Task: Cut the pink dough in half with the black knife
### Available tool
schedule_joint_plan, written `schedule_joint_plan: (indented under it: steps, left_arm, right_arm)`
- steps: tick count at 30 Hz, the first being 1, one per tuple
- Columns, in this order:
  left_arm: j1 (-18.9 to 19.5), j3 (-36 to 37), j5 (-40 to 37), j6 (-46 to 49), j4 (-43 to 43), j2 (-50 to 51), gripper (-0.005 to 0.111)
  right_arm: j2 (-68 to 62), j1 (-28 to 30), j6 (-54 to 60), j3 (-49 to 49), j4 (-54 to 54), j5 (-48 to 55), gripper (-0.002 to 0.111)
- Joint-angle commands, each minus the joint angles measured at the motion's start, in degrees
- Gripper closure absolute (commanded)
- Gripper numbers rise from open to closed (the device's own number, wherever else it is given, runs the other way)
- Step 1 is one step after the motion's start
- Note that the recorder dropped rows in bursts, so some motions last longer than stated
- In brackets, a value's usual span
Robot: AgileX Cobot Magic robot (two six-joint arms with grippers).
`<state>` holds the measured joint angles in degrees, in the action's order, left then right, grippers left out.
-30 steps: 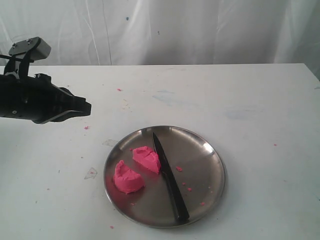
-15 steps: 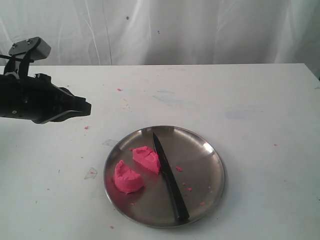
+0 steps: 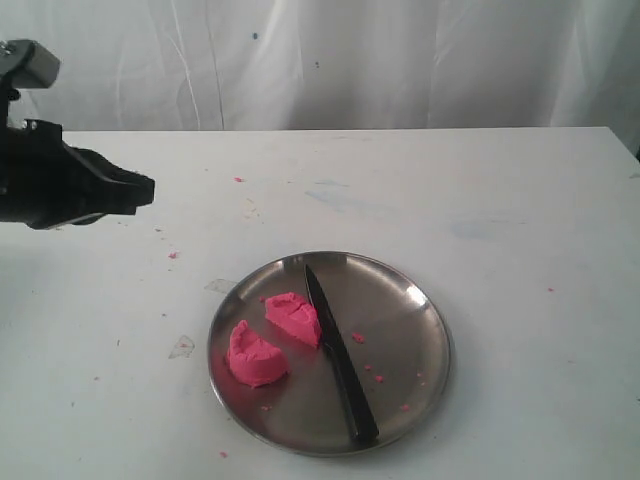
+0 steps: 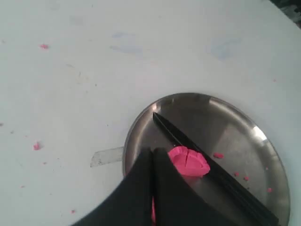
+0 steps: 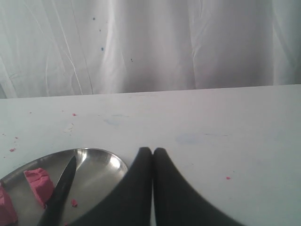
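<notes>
White table (image 3: 500,200), crumbs (image 3: 173,255), tape scrap (image 3: 220,286), plate (image 3: 400,320) holding pink dough (image 3: 292,318)

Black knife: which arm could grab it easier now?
Probably the right. The black knife points its handle toward that side of the plate; the left gripper hangs far left; the right gripper faces the plate.

Plate (image 3: 420,330) on the table (image 3: 500,200), toward its front centre. The knife (image 3: 336,352) lies diagonally across the plate's middle, tip to the rear, handle to the front right. Left of the blade: rear dough half (image 3: 293,318) against it; front dough half (image 3: 255,357) apart, further left.
</notes>
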<state>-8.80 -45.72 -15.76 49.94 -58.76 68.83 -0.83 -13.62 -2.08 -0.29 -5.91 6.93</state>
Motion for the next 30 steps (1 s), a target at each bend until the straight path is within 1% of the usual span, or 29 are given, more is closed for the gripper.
schedule_joint_plan:
  steps: [1, 4, 7, 11, 16, 22, 25, 30]
  left_arm:
    - [0.0, 2.3, 0.1, 0.0, -0.3, -9.5, 0.107]
    - [0.0, 6.2, 2.5, 0.0, -0.3, -15.8, 0.107]
    - [0.0, 12.5, 5.0, 0.0, -0.3, -22.5, 0.107]
    - [0.0, 19.8, 5.1, 0.0, -0.3, -30.6, 0.107]
    - [0.0, 25.7, 5.1, 0.0, -0.3, -40.2, 0.107]
    - [0.0, 30.4, 5.1, 0.0, -0.3, -50.1, 0.107]
    - [0.0, 30.9, 5.0, 0.0, -0.3, -54.0, 0.107]
    - [0.0, 30.9, 5.0, 0.0, -0.3, -57.6, 0.107]
  right_arm:
    - [0.8, 0.4, 0.5, 0.3, 0.0, -0.1, 0.108]
    - [0.8, 0.4, 0.5, 0.3, 0.0, -0.1, 0.108]
    - [0.8, 0.4, 0.5, 0.3, 0.0, -0.1, 0.108]
    - [0.8, 0.4, 0.5, 0.3, 0.0, -0.1, 0.108]
    - [0.8, 0.4, 0.5, 0.3, 0.0, -0.1, 0.108]
    - [0.8, 0.4, 0.5, 0.3, 0.1, -0.1, 0.108]
    - [0.8, 0.4, 0.5, 0.3, 0.1, -0.1, 0.108]
    - [0.8, 0.4, 0.5, 0.3, 0.1, -0.1, 0.108]
